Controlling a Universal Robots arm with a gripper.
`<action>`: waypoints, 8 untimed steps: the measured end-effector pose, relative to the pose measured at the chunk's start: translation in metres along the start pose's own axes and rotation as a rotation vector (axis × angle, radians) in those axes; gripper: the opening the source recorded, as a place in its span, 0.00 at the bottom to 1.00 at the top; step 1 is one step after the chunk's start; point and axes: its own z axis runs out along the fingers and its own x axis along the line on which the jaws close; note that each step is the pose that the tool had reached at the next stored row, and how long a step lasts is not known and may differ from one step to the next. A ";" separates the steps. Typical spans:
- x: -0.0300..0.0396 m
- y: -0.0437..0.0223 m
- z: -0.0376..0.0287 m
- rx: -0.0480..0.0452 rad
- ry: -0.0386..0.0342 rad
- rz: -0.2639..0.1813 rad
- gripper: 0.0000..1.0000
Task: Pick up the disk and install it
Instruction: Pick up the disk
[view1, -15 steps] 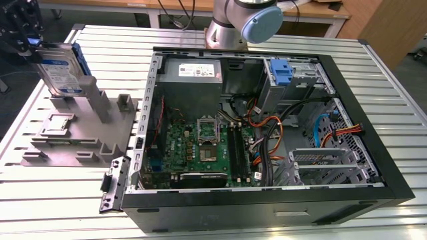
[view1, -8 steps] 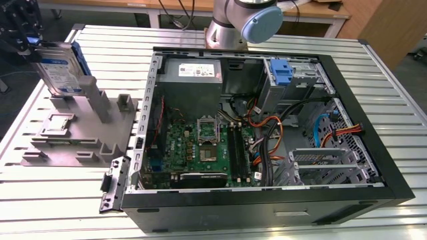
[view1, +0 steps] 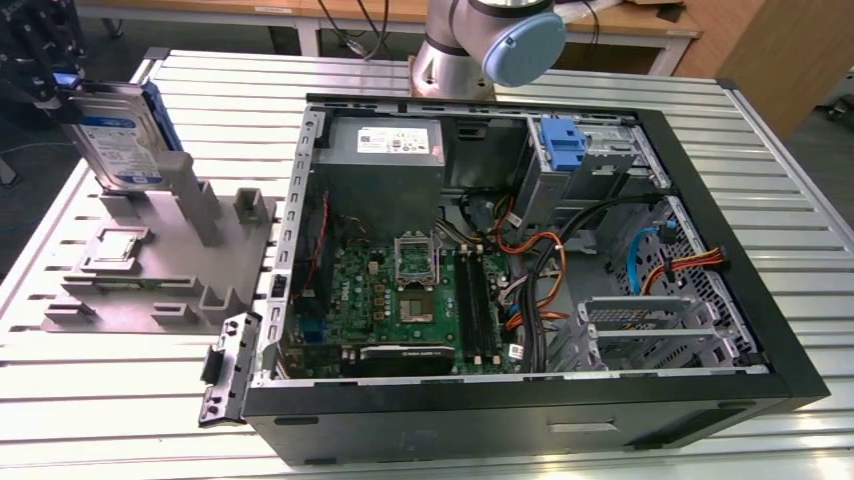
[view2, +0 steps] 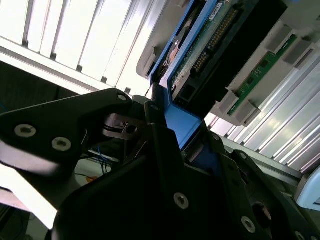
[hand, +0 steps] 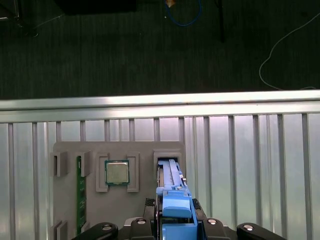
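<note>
The disk (view1: 120, 140), a silver hard drive with a white-and-blue label and blue side rails, stands on edge over the grey parts holder (view1: 147, 260) at the exterior view's left. My gripper (view1: 54, 88) is shut on its upper end. In the first wrist view the blue rail (hand: 172, 192) runs from between my gripper's (hand: 175, 222) black fingers to the holder's slot (hand: 167, 161); I cannot tell whether the lower end has left that slot. The second wrist view shows the disk's circuit-board side (view2: 215, 45) with my gripper (view2: 182, 132) clamped on the rail.
An open computer case (view1: 534, 400) lies at the middle and the exterior view's right, holding a motherboard (view1: 400, 290), a grey power supply (view1: 387, 140), a bare blue bracket (view1: 567, 150) and a metal drive cage (view1: 654, 325). The holder also carries a processor chip (hand: 117, 172) and a memory stick (hand: 78, 192). The arm's base (view1: 487, 40) stands behind the case.
</note>
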 end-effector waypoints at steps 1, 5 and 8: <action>0.0000 0.0000 -0.0029 -0.0001 0.0000 0.000 0.37; 0.0000 0.0000 -0.0060 0.0000 0.0000 0.000 0.37; 0.0000 0.0000 -0.0069 0.0000 0.0000 0.000 0.37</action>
